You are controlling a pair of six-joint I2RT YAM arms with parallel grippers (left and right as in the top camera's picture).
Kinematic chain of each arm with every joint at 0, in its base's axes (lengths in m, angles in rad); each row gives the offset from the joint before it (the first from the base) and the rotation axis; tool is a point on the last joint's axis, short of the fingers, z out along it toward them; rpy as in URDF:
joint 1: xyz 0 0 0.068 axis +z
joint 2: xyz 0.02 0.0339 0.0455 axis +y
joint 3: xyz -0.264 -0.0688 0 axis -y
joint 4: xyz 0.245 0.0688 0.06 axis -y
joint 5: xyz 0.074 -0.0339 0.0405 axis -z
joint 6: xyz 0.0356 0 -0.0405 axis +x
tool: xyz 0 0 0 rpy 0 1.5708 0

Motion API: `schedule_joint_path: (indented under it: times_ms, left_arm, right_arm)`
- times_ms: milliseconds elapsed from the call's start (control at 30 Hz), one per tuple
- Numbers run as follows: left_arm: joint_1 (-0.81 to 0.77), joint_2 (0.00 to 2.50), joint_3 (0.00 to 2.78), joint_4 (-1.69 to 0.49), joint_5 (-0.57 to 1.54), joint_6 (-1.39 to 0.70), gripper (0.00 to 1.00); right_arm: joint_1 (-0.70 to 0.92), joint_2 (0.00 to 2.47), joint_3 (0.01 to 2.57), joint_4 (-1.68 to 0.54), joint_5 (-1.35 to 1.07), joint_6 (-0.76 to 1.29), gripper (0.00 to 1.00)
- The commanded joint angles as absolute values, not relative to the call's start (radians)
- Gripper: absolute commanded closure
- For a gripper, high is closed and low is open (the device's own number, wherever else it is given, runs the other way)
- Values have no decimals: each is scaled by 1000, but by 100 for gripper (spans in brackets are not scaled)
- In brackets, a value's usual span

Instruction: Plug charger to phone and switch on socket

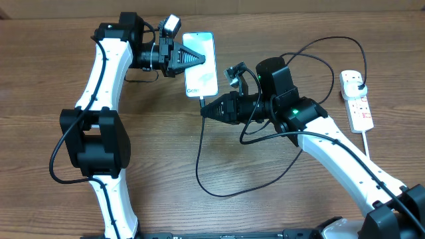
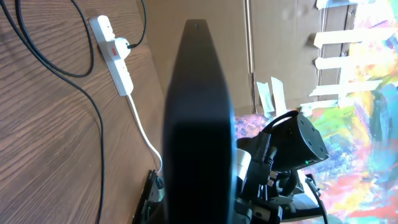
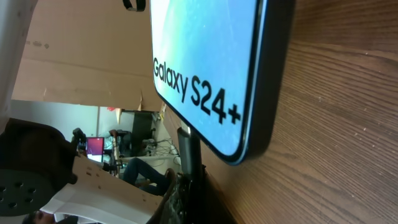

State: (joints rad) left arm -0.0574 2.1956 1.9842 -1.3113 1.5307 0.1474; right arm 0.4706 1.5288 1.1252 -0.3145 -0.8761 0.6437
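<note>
Slim black-edged smartphone [image 3: 205, 56], screen reading "Galaxy S24+", above the wooden counter [image 1: 40, 79], clamped by left pincer [image 1: 198, 60]; right pincer [image 1: 206, 109] grips thin black charger cable's connector [image 3: 188, 146].

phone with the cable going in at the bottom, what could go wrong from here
1. The left gripper holds the phone only near its middle, so a push from the right gripper could twist it.
2. The port is hidden; a connector slightly off line may jam.
3. The cable loops loosely toward the power strip; reaching over there could snag it.
</note>
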Motion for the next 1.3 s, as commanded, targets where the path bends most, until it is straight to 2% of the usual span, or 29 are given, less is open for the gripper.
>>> schedule_joint_path:
  times_ms: [0, 1267]
  left_arm:
    - [-58, 2188, 2004, -1312, 1581, 133, 96]
    - [-46, 2188, 2004, -1304, 1581, 122, 96]
  right_arm:
    - [449, 1515, 1124, -300, -845, 647, 96]
    - [437, 1515, 1124, -284, -830, 648, 96]
